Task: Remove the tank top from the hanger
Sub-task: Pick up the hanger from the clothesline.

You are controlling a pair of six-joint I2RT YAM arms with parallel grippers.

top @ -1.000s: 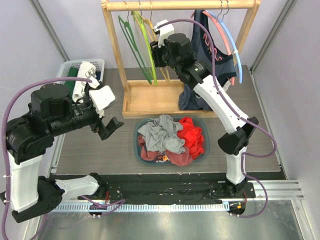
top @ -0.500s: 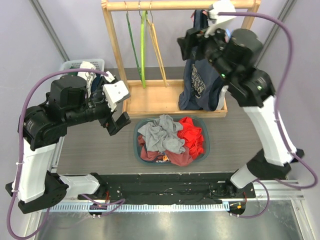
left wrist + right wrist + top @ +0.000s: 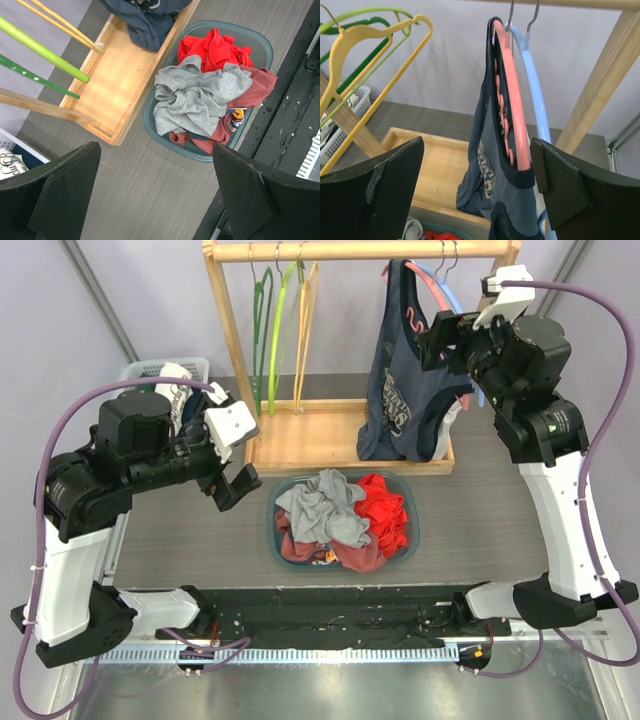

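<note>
One navy tank top [image 3: 405,390] hung at the right end of one wooden rack [image 3: 360,250], top view, with one laundry basket [image 3: 271,525] of loose clothes in front. Left wrist view: left gripper [image 3: 157,197] spread wide, empty, left of that basket. Right wrist view: right gripper [image 3: 476,150] spread, empty, facing the garment on one pink hanger [image 3: 516,100]; one blue hanger [image 3: 537,95] just beside, three bare hangers [image 3: 370,28] farther left — five total. Hazard, judged: a pinch catching hanger with strap would drag both off the rack.

Basket [image 3: 271,525] holds grey shirt [image 3: 320,508], red garment [image 3: 386,510]; wooden rack [image 3: 228,330] behind.
</note>
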